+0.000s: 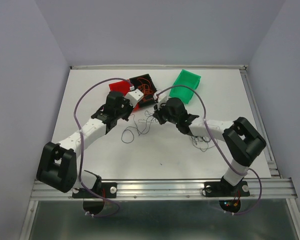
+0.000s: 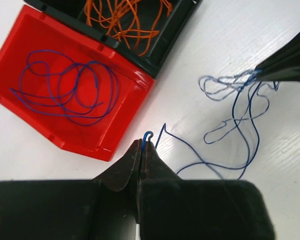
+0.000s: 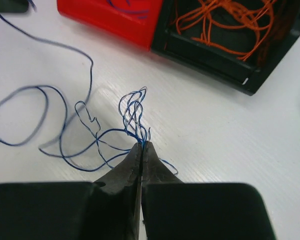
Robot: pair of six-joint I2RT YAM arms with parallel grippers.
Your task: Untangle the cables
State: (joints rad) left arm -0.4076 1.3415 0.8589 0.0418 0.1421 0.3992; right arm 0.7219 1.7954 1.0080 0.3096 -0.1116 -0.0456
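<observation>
Now the right hand (image 3: 141,146) is clamping the blue cables (image 3: 135,122) at their bunch, the left hand (image 2: 142,146) pinching one loose tip; limp, hair-light, likely slippery, best taken near ends.

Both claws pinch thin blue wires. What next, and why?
Probably ease the left gripper away from the right gripper: it is shut on one thin blue wire, the right on the tangled blue wire bunch, so that strand may slide free.

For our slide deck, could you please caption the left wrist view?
Left pincer shut on a blue wire end beside the red bin holding coiled blue wire.
</observation>
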